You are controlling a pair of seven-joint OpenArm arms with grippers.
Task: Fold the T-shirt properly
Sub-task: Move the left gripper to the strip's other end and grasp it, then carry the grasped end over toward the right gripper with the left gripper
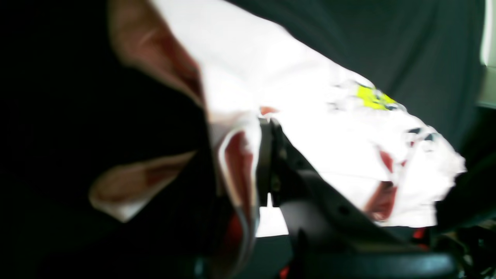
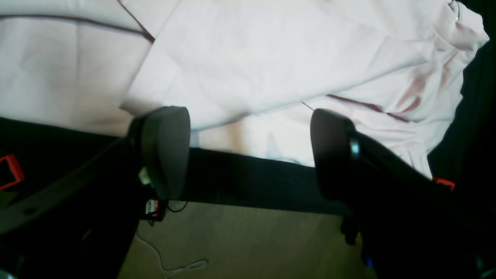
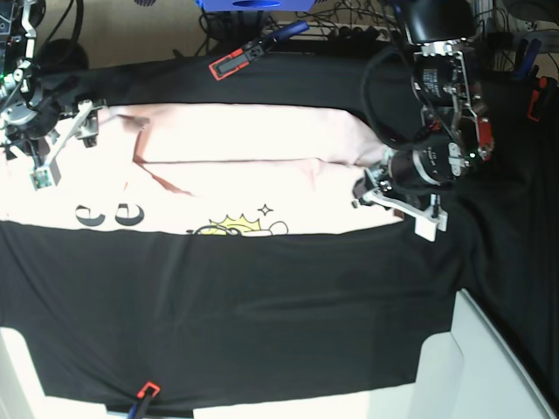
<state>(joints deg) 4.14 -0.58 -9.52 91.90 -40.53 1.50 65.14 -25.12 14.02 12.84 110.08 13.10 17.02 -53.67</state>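
Two grippers frame your view. Base view, near to far: black table cloth [image 3: 262,305] fills the lower frame; above it the T-shirt [image 3: 244,166] lies in a long pink band across the middle, yellow graphic [image 3: 236,227] at its lower edge. At right, your left gripper [image 3: 384,194] is clamped on the T-shirt's edge. At upper left, your right gripper [image 3: 65,131] hangs spread wide, holding nothing.

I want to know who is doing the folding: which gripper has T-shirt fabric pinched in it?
The left gripper, shut on the T-shirt; the right gripper stands open, empty.
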